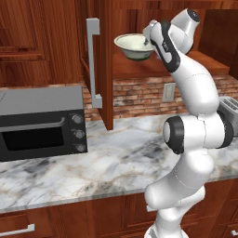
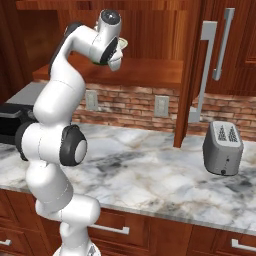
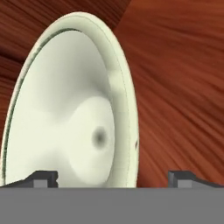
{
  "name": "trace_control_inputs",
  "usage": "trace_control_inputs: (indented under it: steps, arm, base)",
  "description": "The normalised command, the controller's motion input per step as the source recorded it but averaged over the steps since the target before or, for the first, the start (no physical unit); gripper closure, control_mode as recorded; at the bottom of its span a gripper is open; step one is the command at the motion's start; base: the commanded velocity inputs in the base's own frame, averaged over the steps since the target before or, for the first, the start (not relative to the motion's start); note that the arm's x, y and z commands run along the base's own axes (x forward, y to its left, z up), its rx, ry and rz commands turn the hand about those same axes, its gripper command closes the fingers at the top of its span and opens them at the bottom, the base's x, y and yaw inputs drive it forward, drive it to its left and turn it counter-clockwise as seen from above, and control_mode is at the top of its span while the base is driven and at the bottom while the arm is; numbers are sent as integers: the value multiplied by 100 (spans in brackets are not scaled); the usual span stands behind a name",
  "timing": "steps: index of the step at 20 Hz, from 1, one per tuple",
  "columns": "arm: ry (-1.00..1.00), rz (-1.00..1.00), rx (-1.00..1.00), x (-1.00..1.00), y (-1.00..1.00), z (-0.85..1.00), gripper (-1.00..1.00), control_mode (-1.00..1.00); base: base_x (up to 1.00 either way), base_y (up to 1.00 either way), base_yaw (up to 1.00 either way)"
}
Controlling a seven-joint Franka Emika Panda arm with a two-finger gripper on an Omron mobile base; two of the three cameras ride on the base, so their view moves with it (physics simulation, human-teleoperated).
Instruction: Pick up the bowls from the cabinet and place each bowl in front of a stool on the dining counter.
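1. We see the gripper point(image 3: 113, 177) raised to the level of the cabinet point(image 1: 108, 69) shelf, with its two fingertips point(image 3: 43, 178) standing wide apart.
2. We find the pale-green bowl point(image 3: 72, 105) directly ahead of the gripper; in the hand view its rim passes between the spread fingertips, one tip in front of the bowl's inside and the other outside the rim.
3. We cannot tell whether either fingertip touches the bowl.
4. In the left base view the bowl point(image 1: 135, 46), with its dark green foot, sits just beside the hand at the open cabinet front.
5. Below the gripper lies the marble counter point(image 1: 116, 158) backed by brick, with the microwave point(image 1: 42, 123) and the toaster point(image 2: 223, 148) standing on it.
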Motion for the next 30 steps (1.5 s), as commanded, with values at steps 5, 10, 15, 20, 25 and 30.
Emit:
trace_control_inputs:
  steps: [5, 10, 15, 20, 25, 30]
  arm:
    - [0, 0, 0, 2, 2, -28, 100, -100]
    - [0, 0, 0, 3, 3, -10, 100, -100]
    - [0, 0, 0, 1, 0, 0, 100, -100]
    - [-3, 0, 1, 0, 0, 0, 100, -100]
    - [-11, -4, 8, -24, -8, 1, 100, -100]
    - [-17, -9, 12, -43, -17, 0, 100, -100]
  base:
    - [0, 0, 0]
    - [0, 0, 0]
    - [0, 0, 0]
    - [0, 0, 0]
    - [0, 0, 0]
    - [0, 0, 0]
